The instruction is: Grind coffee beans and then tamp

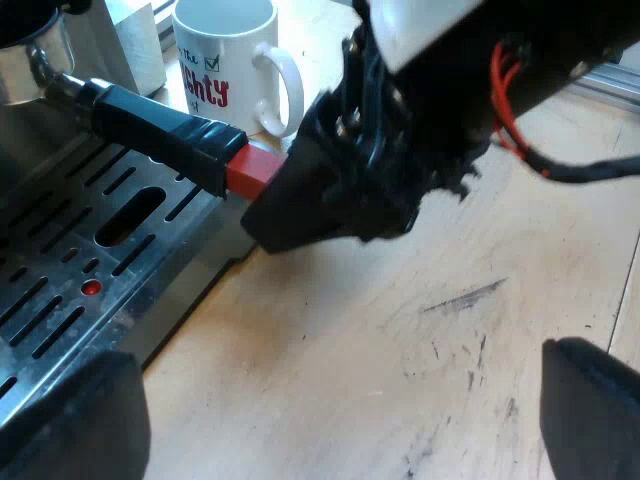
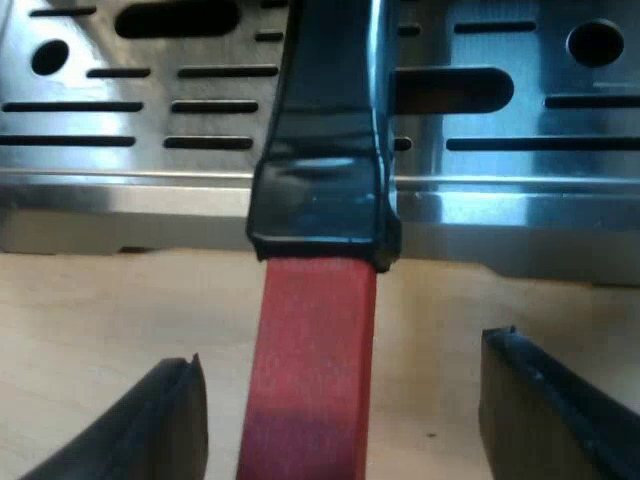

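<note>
Scratched pale wood of the table [image 1: 400, 330] runs beside the espresso machine's slotted drip tray [image 1: 70, 260] in the left wrist view. The holder [image 1: 30, 60] sits at the machine's front, its dark handle [image 1: 160, 130] reaching out over the tray to its red end [image 1: 250, 170], where the right gripper [image 1: 275, 215] is. A white mug [image 1: 225, 60] stands just beyond. The left gripper [image 1: 335, 410] hangs over bare wood, fingers wide apart, holding nothing

From the right wrist view, the right gripper [image 2: 350, 410] has its fingers spread to either side of the red end [image 2: 315, 340], neither touching it; the handle [image 2: 325, 150] crosses the drip tray [image 2: 120, 100]
</note>
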{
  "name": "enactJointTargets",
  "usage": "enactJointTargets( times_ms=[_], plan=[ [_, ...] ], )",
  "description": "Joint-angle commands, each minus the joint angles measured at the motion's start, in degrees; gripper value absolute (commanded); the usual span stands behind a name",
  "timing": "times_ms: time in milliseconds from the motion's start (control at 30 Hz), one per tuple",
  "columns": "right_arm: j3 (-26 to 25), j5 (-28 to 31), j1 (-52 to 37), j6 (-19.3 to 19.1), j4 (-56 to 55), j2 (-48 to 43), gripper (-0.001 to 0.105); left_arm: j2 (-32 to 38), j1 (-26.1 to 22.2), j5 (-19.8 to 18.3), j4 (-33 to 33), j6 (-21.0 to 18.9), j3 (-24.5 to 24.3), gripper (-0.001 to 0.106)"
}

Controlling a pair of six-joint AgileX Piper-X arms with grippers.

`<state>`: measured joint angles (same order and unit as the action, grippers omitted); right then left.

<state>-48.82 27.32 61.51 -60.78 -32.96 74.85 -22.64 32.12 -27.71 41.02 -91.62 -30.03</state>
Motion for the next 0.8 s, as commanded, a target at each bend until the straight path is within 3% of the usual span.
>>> enactJointTargets(
  times_ms=[33,600,800],
  plan=[
    [-0.55,1.56,-0.21,-0.78,1.46,0.62,0.059,0.03,0.37,-0.39,-0.16,0.25,-0.19,0.080],
    [-0.55,5.16,-0.21,-0.78,5.26,4.10,0.059,0.03,0.37,-0.39,-0.16,0.25,-0.19,0.080],
    [-0.55,5.18,-0.21,-0.78,5.26,4.10,0.048,0.03,0.37,-0.39,-0.16,0.25,-0.19,0.080]
  ],
)
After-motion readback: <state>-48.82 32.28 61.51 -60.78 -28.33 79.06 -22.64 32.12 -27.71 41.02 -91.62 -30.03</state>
